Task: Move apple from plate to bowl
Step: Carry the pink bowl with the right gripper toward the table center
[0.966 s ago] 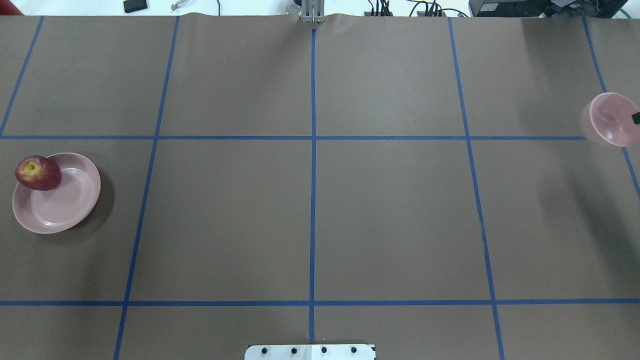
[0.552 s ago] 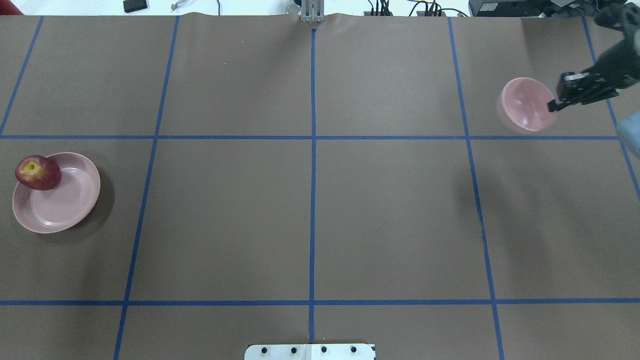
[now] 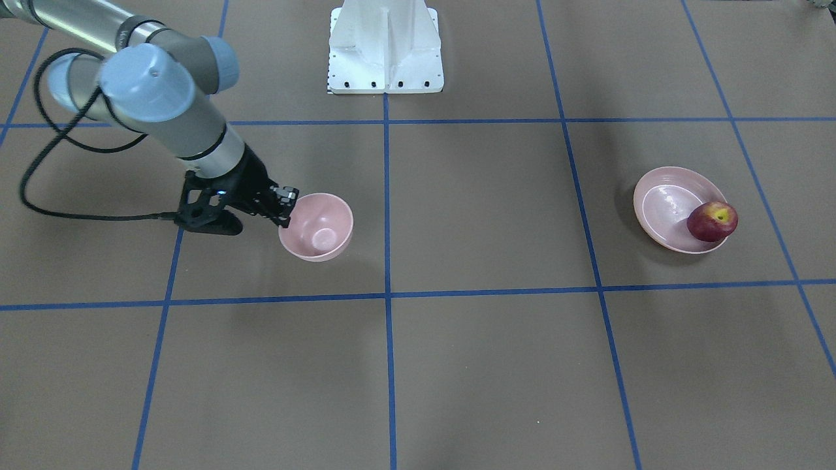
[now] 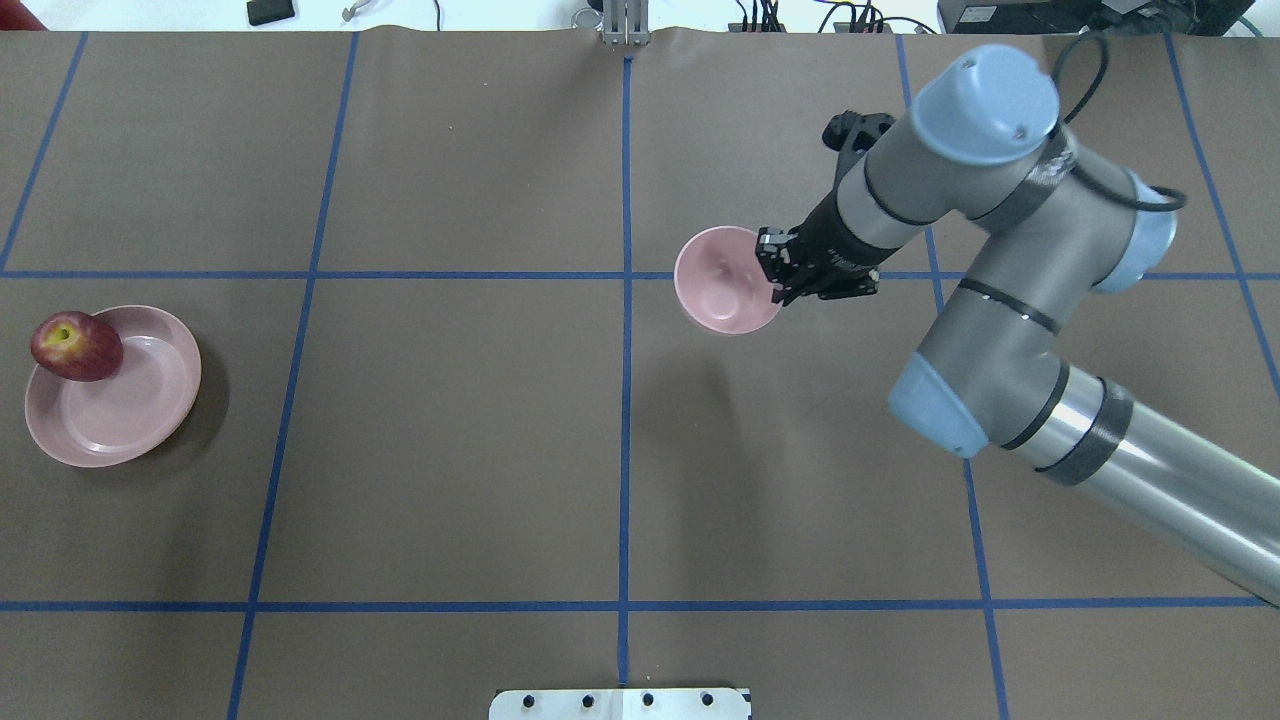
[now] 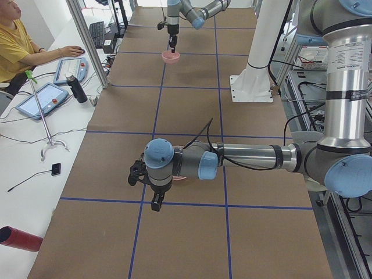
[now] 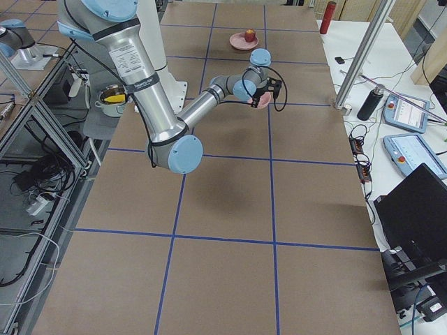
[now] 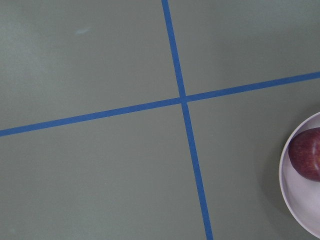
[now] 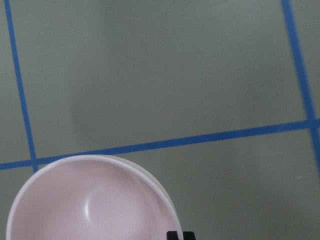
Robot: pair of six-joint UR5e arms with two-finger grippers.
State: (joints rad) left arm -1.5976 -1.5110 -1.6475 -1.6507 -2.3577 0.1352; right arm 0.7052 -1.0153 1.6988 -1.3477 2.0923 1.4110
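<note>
The dark-red apple (image 4: 76,346) lies on the far-left rim of the wide pink plate (image 4: 130,410) at the table's left end. Both also show in the front view, the apple (image 3: 712,221) on the plate (image 3: 659,205), and at the right edge of the left wrist view, the apple (image 7: 307,159) on the plate (image 7: 295,205). My right gripper (image 4: 778,276) is shut on the rim of the small deep pink bowl (image 4: 722,282) and holds it above the table near the centre line; the bowl (image 8: 85,205) is empty. My left gripper (image 5: 156,200) shows only in the left side view, open and empty.
The brown table cover is marked with a blue tape grid. The white robot base (image 3: 385,49) stands at the table's near edge. A person (image 5: 17,43), tablets and a bottle (image 5: 77,88) are on the side table beyond the far edge.
My right arm has carried the bowl from the table's right edge leftward to just right of the centre line. The apple and plate have not moved.
</note>
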